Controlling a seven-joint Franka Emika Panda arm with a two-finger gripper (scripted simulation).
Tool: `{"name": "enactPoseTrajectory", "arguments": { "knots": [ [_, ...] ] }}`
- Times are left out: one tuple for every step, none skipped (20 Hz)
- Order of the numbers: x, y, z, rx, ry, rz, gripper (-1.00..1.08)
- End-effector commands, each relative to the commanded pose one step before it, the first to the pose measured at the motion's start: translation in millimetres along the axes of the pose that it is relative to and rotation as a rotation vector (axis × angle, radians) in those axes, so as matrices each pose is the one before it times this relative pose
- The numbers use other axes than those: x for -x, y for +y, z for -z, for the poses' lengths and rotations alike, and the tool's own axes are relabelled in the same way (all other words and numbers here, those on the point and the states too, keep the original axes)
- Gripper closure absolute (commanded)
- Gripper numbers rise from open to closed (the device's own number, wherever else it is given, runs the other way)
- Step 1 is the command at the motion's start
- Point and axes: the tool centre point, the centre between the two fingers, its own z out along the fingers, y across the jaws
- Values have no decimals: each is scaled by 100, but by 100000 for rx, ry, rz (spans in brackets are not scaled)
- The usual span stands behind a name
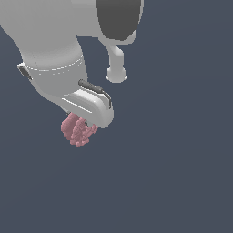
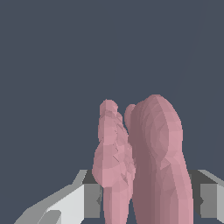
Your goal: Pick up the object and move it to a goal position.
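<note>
Closest to our wrist camera, the object point(image 2: 144, 166) fills the space between our gripper point(image 2: 146, 199) fingers point(image 2: 89, 199), and we see it as dusty-pink, lumpy lobes: one broad, smooth and rounded, one narrower and rougher, standing side by side and rising past the fingertips. The grey pads sit just beside it on either side, so we appear clamped on it, though actual contact is hard to confirm. In the exterior view the object point(image 1: 78, 129) looks like a raspberry-like cluster of tiny beads, narrower than our white gripper point(image 1: 84, 119), tucked right under it. Beyond lies plain dark blue-grey background point(image 1: 182, 173).
</note>
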Motion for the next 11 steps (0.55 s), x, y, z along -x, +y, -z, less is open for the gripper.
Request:
{"name": "enactPoseTrajectory", "arguments": {
  "knots": [
    [-287,-134,448,-8,10,10,108],
    [-85,-39,121,0,0,0,108],
    [-75,-35,106,0,0,0,108],
    [-65,-30,91,0,0,0,108],
    [-56,-26,78,0,0,0,108],
    [-46,-22,64,0,0,0,108],
    [-38,-18,52,0,0,0,108],
    [-29,-14,40,0,0,0,108],
    [-21,-10,28,0,0,0,108],
    [-12,-6,17,0,0,0,108],
    [-4,-2,6,0,0,0,108]
  ]
}}
